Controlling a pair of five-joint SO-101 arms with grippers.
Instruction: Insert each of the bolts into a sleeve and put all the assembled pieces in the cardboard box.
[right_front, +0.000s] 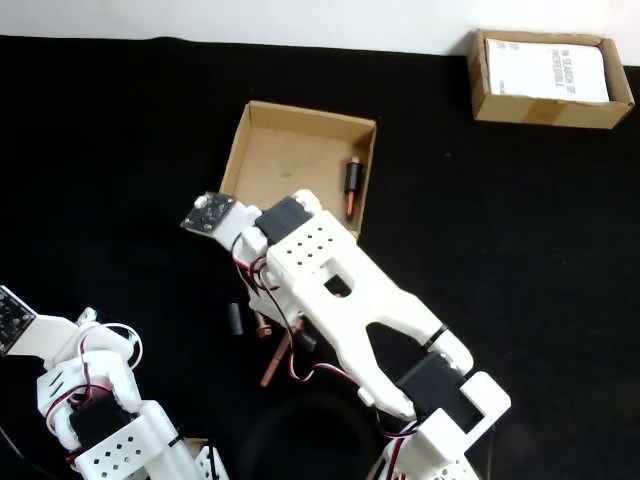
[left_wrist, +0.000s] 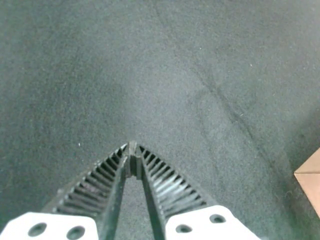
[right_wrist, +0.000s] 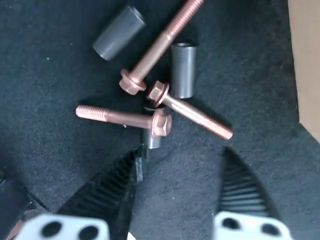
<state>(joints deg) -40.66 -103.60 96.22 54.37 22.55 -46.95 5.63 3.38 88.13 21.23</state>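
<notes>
- High view: one box (right_front: 290, 160) holds one assembled piece (right_front: 352, 187) against its right wall. A second box (right_front: 540, 110) sits at the far corner, well apart. Open cloth (right_front: 500, 260) lies right of the right arm (right_front: 350, 300).
- Left wrist view: the left gripper (left_wrist: 131, 152) is pinched together over bare cloth.
- Right wrist view: the right gripper (right_wrist: 183, 155) is spread apart, near three bolts (right_wrist: 162, 40) and three sleeves (right_wrist: 183, 70), one half hidden under a bolt head.

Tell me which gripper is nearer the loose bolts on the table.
Right. The right gripper hangs above the loose bolts, jaws open. The left gripper sits off to the side over bare black cloth, jaws shut.
</notes>
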